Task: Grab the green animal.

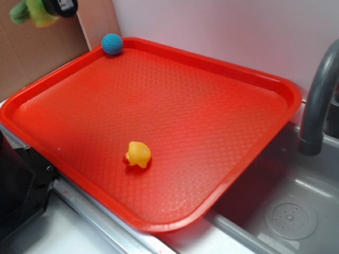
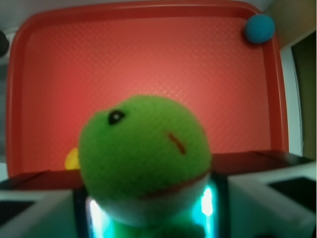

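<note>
Pale wall and a grey sink frame the red tray, which carries only a yellow rubber duck mid-floor and a blue crocheted ball in its far corner; the green animal is off it, raised high above the far left edge. It fills the wrist view head-up between the fingers, which look closed on its body, so the grab appears made.

The green animal is up in the air at the top left corner of the exterior view, well above the surface, only partly in frame — darker green limb out to the left, yellow-green body beside it. From the wrist, its fuzzy green head fills the foreground: one black eye, a red stitched mark, pale underside below, apparently pinched between the fingers.
</note>
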Tool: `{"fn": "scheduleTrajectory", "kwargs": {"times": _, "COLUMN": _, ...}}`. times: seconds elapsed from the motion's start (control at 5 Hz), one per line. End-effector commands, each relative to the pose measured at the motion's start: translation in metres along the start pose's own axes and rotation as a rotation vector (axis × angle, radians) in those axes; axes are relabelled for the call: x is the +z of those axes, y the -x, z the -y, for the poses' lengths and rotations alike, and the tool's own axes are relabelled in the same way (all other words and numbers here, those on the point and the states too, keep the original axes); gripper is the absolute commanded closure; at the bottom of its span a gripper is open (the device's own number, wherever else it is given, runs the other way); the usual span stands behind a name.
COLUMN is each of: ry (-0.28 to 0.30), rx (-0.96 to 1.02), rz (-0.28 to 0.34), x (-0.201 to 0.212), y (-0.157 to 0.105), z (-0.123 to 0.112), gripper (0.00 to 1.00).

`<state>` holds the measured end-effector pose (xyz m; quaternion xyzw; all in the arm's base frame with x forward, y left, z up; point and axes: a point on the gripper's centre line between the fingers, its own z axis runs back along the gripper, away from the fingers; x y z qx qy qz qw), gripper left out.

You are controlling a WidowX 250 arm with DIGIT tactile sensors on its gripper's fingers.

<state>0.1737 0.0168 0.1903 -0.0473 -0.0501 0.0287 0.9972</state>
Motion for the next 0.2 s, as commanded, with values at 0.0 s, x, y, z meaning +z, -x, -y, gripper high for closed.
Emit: {"fn": "scheduleTrajectory", "kwargs": {"times": 0.0, "ry": 0.008, "rx": 0.058, "rz": 0.066, "x": 0.0188, "y": -0.0047, "z": -0.0199, "gripper": 1.00}}
